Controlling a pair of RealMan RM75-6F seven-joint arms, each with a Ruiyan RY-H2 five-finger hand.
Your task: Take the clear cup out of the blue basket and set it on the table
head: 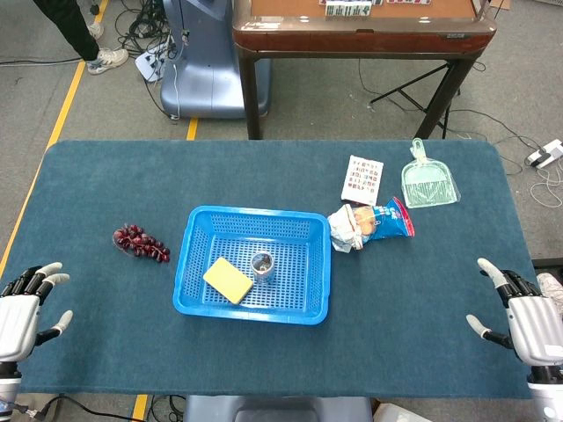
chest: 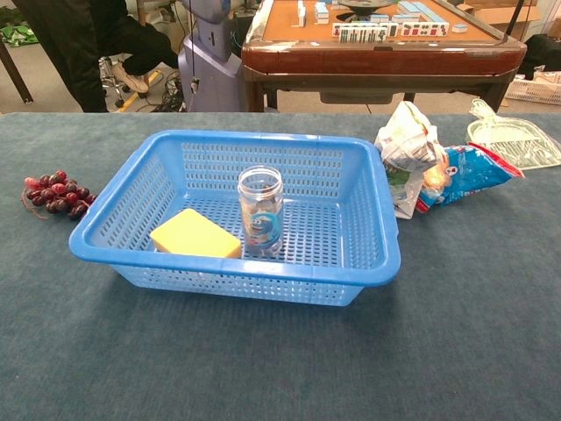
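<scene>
The clear cup [head: 262, 265] [chest: 261, 210] stands upright in the blue basket [head: 198, 239] [chest: 263, 267], near its middle, with a yellow sponge [head: 228, 280] [chest: 195, 233] lying to its left. My left hand [head: 25, 309] is at the table's front left edge, fingers apart and empty. At the front right edge is my right hand [head: 519, 316], also spread with nothing in it. Both hands are far from the basket. Neither hand shows in the chest view.
A bunch of dark red grapes [head: 140, 243] [chest: 56, 194] lies left of the basket. Right of it are a crumpled snack bag [head: 371, 224] [chest: 429, 167], a printed card [head: 362, 178] and a green dustpan [head: 427, 180] [chest: 513, 140]. A wooden table [head: 361, 26] stands behind.
</scene>
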